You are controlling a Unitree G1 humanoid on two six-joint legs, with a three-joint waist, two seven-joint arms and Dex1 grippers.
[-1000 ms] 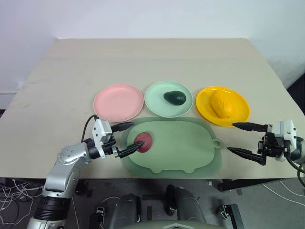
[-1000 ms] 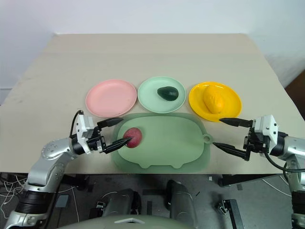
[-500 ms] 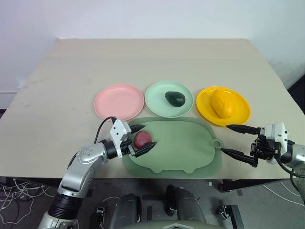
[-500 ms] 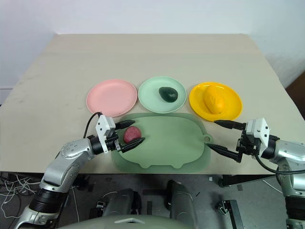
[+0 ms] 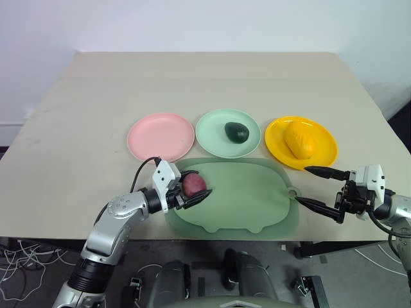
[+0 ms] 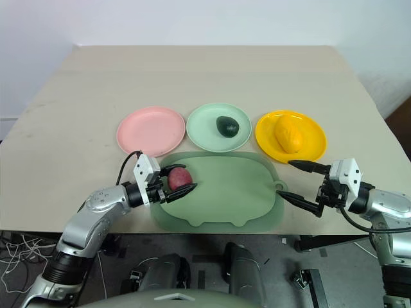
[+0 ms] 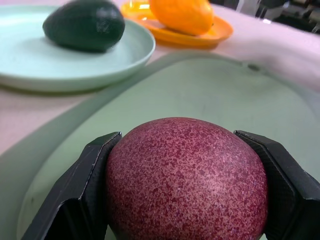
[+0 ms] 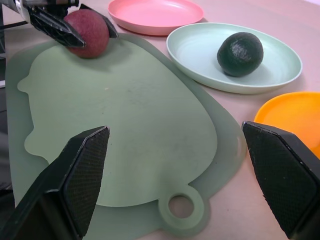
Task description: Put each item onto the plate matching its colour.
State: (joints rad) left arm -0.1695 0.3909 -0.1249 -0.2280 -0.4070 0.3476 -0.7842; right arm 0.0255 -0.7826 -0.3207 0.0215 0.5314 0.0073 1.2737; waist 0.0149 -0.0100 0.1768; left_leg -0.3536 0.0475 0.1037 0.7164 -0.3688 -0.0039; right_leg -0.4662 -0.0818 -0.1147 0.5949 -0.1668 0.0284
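Where the two black fingers of the left gripper (image 5: 192, 190) close from either side, they press flat against the reddish-purple fruit (image 7: 186, 181), a round, matte thing with a finely speckled skin. The fruit sits on the dull-green tray (image 5: 247, 199), near that tray's edge on the robot's left. The tray is a flat, smooth sheet with rounded corners and a small ring tab on its right edge. The left forearm, silver with a white block at the wrist, reaches in low over the table (image 5: 83, 115) from the tray's left, and its gripper lies about level, pointing across the tray.

Beyond the tray's far edge stand three equal round plates of smooth plastic with shallow raised rims. The pink plate (image 5: 149, 138) is just past the tray's far left corner and is bare. The mint green plate (image 5: 212, 135) is past the middle of the far edge and bears the avocado (image 5: 236, 131), dark green and pebbly. The yellow plate (image 5: 321, 151) is past the tray's far right corner and bears the mango (image 5: 298, 139), oblong and glossy.

The right gripper (image 5: 314, 187) hangs off the tray's right edge, beside the ring tab, its long tapered fingers spread wide with nothing between them. It points toward the tray, tipped slightly down, the forearm coming in from the right.

The table is pale, light wood with a faint grain.
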